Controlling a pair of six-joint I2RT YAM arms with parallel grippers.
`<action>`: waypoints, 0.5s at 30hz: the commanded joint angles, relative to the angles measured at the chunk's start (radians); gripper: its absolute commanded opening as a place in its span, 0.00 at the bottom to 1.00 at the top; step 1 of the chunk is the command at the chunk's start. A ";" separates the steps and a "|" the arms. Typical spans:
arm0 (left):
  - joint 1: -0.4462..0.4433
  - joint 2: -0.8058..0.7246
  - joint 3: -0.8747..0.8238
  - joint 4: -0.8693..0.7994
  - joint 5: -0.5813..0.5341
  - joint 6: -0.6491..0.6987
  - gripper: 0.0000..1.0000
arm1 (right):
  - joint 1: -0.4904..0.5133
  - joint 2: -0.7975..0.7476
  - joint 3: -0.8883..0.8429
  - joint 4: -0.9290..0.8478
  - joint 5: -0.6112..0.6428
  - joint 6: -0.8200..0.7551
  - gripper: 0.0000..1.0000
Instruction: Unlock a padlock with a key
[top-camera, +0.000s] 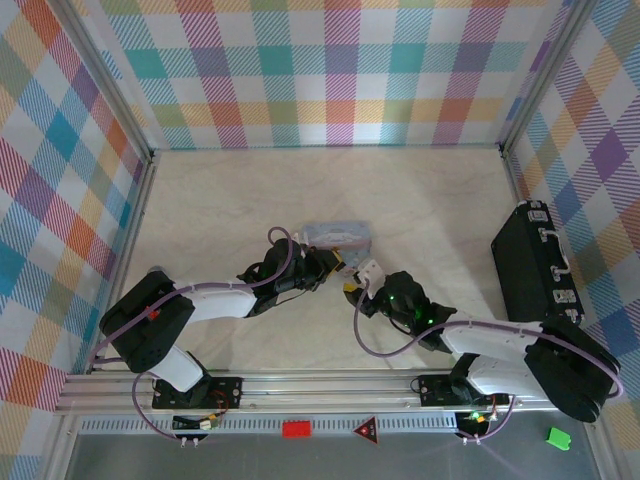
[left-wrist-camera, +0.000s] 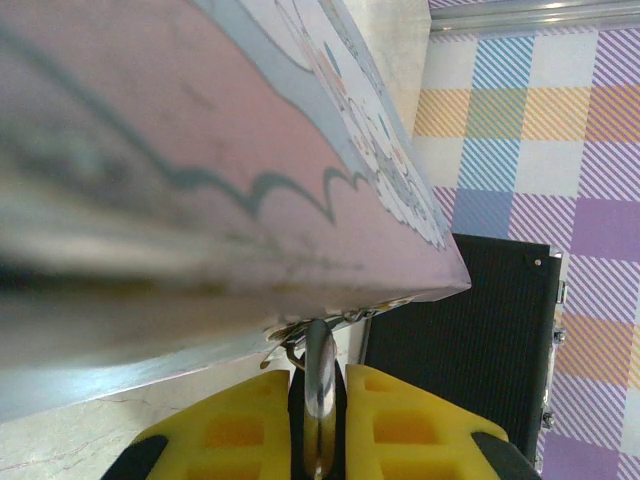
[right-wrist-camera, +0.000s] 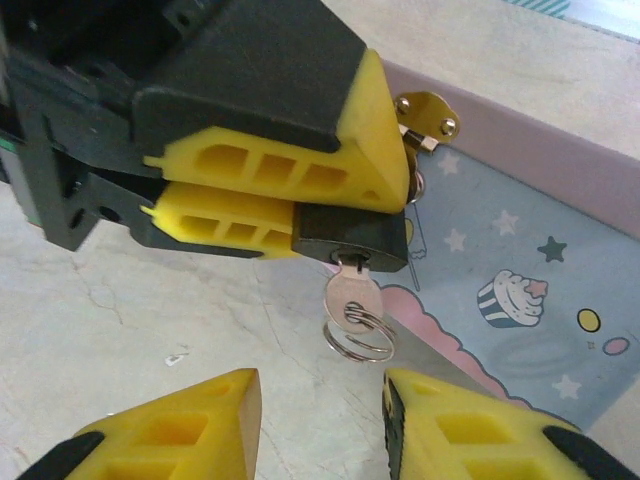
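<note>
Here, near the middle of the tabletop (top-camera: 420, 200), the two claws meet just in front of a pale blue tin (right-wrist-camera: 520, 270) printed with stars and a cupcake. The left claw (right-wrist-camera: 345, 212) is closed tight on the padlock (right-wrist-camera: 350, 238), its yellow fingers (right-wrist-camera: 300, 170) pressing the silver shackle from both sides. The padlock sits against the tin's front wall, just below a brass clasp (right-wrist-camera: 425, 110); whether its shackle passes through the clasp cannot be told. A silvery key (right-wrist-camera: 348, 298) stands in the lock's underside, with a wire ring (right-wrist-camera: 358, 342) hanging from it. The right claw (right-wrist-camera: 320, 420) is parted, its fingertips just short of the key and ring, touching neither. A black case (top-camera: 540, 265) lies well apart at the right wall.
</note>
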 joint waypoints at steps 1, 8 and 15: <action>-0.005 -0.038 0.024 0.007 0.033 -0.002 0.00 | 0.006 0.024 0.028 0.088 0.038 -0.027 0.35; -0.013 -0.030 0.029 0.009 0.033 0.001 0.00 | 0.008 0.078 0.055 0.125 0.054 -0.032 0.34; -0.025 -0.030 0.029 0.008 0.031 0.000 0.00 | 0.008 0.135 0.087 0.128 0.111 -0.035 0.32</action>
